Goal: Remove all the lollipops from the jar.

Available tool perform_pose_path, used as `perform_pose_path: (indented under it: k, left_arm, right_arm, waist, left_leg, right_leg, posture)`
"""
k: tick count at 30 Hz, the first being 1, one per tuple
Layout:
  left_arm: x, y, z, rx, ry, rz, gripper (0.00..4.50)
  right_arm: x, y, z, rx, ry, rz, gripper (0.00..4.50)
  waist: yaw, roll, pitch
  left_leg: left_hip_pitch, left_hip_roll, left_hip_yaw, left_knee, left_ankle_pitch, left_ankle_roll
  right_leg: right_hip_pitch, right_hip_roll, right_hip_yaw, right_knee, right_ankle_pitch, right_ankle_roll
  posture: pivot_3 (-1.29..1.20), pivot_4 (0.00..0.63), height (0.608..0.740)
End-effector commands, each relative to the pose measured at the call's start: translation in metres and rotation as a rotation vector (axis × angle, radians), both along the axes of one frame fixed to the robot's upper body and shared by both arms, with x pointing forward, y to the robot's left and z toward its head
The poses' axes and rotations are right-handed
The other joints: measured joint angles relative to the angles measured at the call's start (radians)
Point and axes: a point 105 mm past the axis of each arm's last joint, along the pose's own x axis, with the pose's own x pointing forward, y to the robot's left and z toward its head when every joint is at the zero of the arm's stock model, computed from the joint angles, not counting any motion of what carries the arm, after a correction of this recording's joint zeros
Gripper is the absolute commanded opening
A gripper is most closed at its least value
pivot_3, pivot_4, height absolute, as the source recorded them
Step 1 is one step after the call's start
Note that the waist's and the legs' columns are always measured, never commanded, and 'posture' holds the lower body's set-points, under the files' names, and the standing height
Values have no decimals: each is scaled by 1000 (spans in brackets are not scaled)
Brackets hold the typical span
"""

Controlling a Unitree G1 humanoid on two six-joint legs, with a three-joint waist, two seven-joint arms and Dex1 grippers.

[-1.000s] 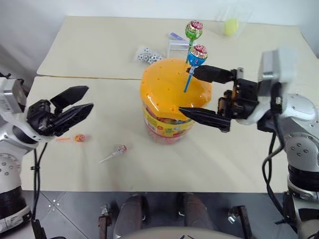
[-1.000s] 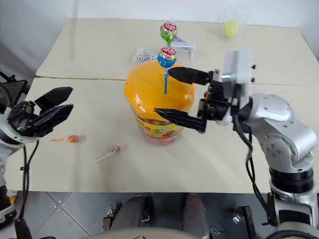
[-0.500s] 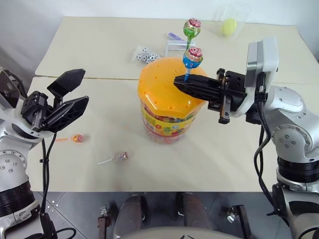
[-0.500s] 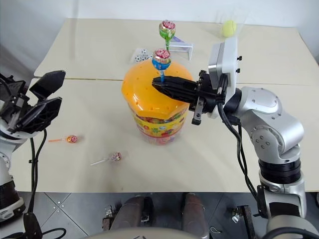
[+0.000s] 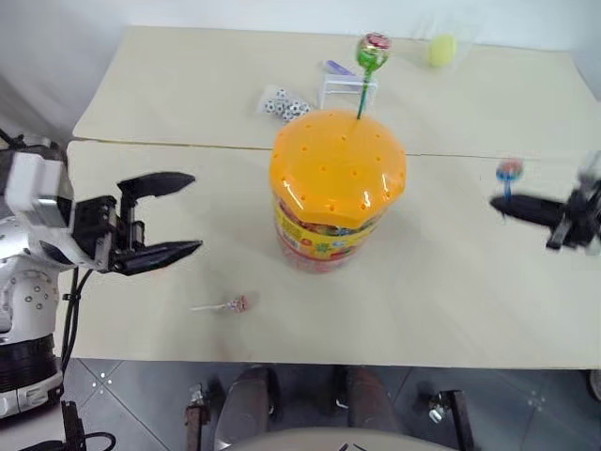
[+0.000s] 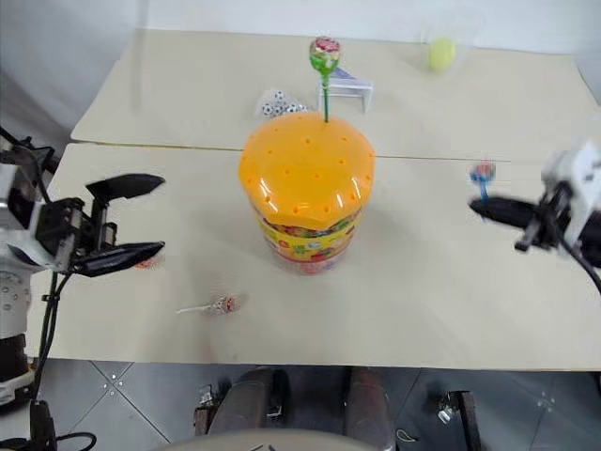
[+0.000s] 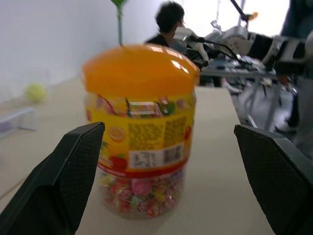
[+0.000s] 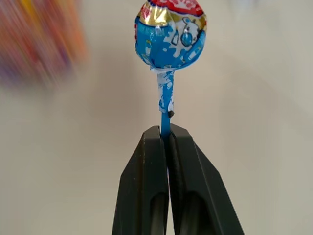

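my right pincer point(image 8: 165, 134) clamps blue lollipop point(image 8: 170, 34) stick | left pincer point(image 5: 178, 214) gapes empty | left wrist: jar point(image 7: 141, 127) barcode label, unreadable

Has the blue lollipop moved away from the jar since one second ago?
Yes. The blue lollipop, held in the right gripper, left the jar and went to the robot's right.

Jar point(image 5: 329, 207): clear body, domed orange lid dotted with small dark holes, yellow-red label with a white barcode patch; multicoloured sweets are seen through the wall. Green lollipop point(image 5: 372, 49): green wrapper topped red, green stick. Blue lollipop point(image 8: 170, 34): blue wrapper with white splashes, gold and red at the crown, blue stick. Lollipop on the worktop point(image 5: 235, 303): silvery-red wrapper, white stick. Worktop point(image 5: 169, 94): plain cream. Ball point(image 5: 442, 49): yellow-green. Dice point(image 5: 284, 106): white with dark spots. Both claws: black.
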Motion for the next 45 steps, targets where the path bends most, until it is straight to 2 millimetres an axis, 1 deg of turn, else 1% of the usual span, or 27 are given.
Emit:
perform_pose_path:
  k: [1,3,5,6,9,10,12,14,16,18,19,20,23,24,26,29,31,33,36,42,44,45]
  left_arm:
    - [-5,-6,5,9,-72,-22,4500]
    - [-5,-9,5,10,-83,-21,4500]
    - [-5,-10,7,1,-95,-22,4500]
    - [-5,-9,9,-5,-89,-19,4500]
    - [-3,-5,11,-8,-88,2,4500]
    - [-3,-4,12,-20,-81,8,4500]
    - [-1,2,17,-78,-54,43,4500]
    - [4,12,23,-172,-21,104,4500]
    - [7,23,27,-254,25,143,4500]
    - [8,34,30,-342,72,177,4500]
    - [8,37,30,-369,93,178,4500]
    - [7,38,30,-384,107,176,4500]
    - [7,37,29,-402,129,161,4500]
    - [8,36,29,-404,134,158,4500]
    - [10,34,26,-391,138,155,4500]
    - [11,26,24,-366,142,127,4500]
    - [11,23,24,-358,137,115,4500]
    - [12,21,23,-349,134,113,4500]
    - [12,19,23,-347,130,111,4500]
    - [9,12,27,-363,107,86,4500]
    - [8,12,31,-390,100,77,4500]
    - [8,12,32,-400,97,74,4500]
  right_arm:
    - [1,-29,-23,-184,10,-76,29]
    - [-1,-36,-40,-248,44,-74,29]
    - [-2,-39,-50,-234,53,-66,29]
    - [-4,-35,-55,-187,82,-42,248]
    - [-10,-23,-57,-81,156,18,1004]
    - [-6,-20,-49,-71,101,29,1325]
    - [-2,-6,-29,20,24,82,1964]
    - [-2,12,-2,109,-62,169,2611]
    - [-4,33,25,143,-176,266,3274]
    - [-9,63,62,253,-333,395,3274]
    - [-10,79,75,305,-377,446,3274]
    - [-11,89,82,336,-395,473,3274]
    - [-10,133,106,439,-420,604,3274]
    - [-7,144,112,458,-428,626,3274]
    - [0,161,120,468,-428,652,3274]
    - [12,189,132,513,-409,684,3274]
    - [11,209,133,514,-368,738,3274]
    - [15,220,132,511,-325,740,3274]
    - [23,230,134,512,-331,729,2725]
    - [31,238,136,522,-335,714,856]
    - [31,238,136,523,-336,714,139]
    - [32,238,137,526,-343,712,24]
  waist:
    - [-11,0,0]
    - [-17,0,0]
    - [-18,1,0]
    - [-18,2,0]
    - [-14,3,0]
    - [-12,3,0]
    - [-10,3,0]
    - [-9,4,0]
    - [-9,4,0]
    - [-9,4,0]
    - [-10,4,0]
    - [-10,4,0]
    - [-8,3,0]
    - [-8,3,0]
    - [-6,3,0]
    - [-6,3,0]
    - [-7,3,0]
    - [-8,3,0]
    - [-11,3,0]
    - [-11,3,0]
    - [-12,3,0]
    - [-12,3,0]
  left_leg:
    - [1,0,1,0,0,0]
    - [2,1,2,0,1,-1]
    - [3,1,2,0,1,-1]
    - [3,1,2,0,1,-1]
    - [2,1,2,0,1,-1]
    - [2,1,2,0,1,-1]
    - [2,2,1,1,1,-1]
    - [2,2,1,1,1,-1]
    - [2,2,-3,1,1,-1]
    - [2,2,-8,1,1,-1]
    - [2,2,-9,1,1,-1]
    - [3,2,-9,1,1,-1]
    - [2,2,-10,1,1,-2]
    - [2,2,-11,1,1,-2]
    - [1,1,-11,2,1,-2]
    - [0,0,-12,2,1,-2]
    - [-3,0,-11,2,1,-2]
    - [-4,1,-10,2,1,-2]
    - [-4,1,-4,1,1,-2]
    - [-4,1,-1,2,1,-2]
    - [-4,1,0,2,1,-2]
    - [-4,1,0,2,1,-2]
  right_leg:
    - [0,0,1,0,0,0]
    - [0,0,2,1,0,-1]
    - [0,0,3,2,0,-1]
    - [0,0,3,3,0,-1]
    - [0,0,3,2,0,-1]
    - [0,0,3,2,0,-1]
    - [0,0,3,3,0,-1]
    - [0,0,3,3,0,-1]
    - [0,0,3,3,0,-1]
    - [0,0,3,4,0,-1]
    - [0,0,3,4,0,-1]
    - [0,0,3,5,0,-1]
    - [0,0,2,6,0,-1]
    - [0,0,2,6,0,-1]
    - [-1,0,1,5,0,-1]
    - [-3,0,1,7,0,-1]
    - [-7,0,1,10,0,-1]
    - [-11,0,1,13,0,-1]
    - [-11,0,1,14,0,-1]
    - [-12,0,3,15,0,-1]
    - [-12,0,3,15,0,-1]
    - [-12,0,3,15,0,-1]
  posture:
    - [0,150,740]
    - [0,150,740]
    - [0,150,740]
    - [0,150,740]
    - [0,150,740]
    - [0,150,740]
    - [0,150,740]
    - [0,150,740]
    - [0,150,740]
    - [0,150,740]
    - [0,150,740]
    - [0,150,740]
    - [0,150,740]
    - [0,150,740]
    - [0,150,740]
    - [0,150,740]
    - [0,150,740]
    - [0,150,740]
    - [0,150,740]
    - [0,150,740]
    - [0,150,740]
    - [0,150,740]
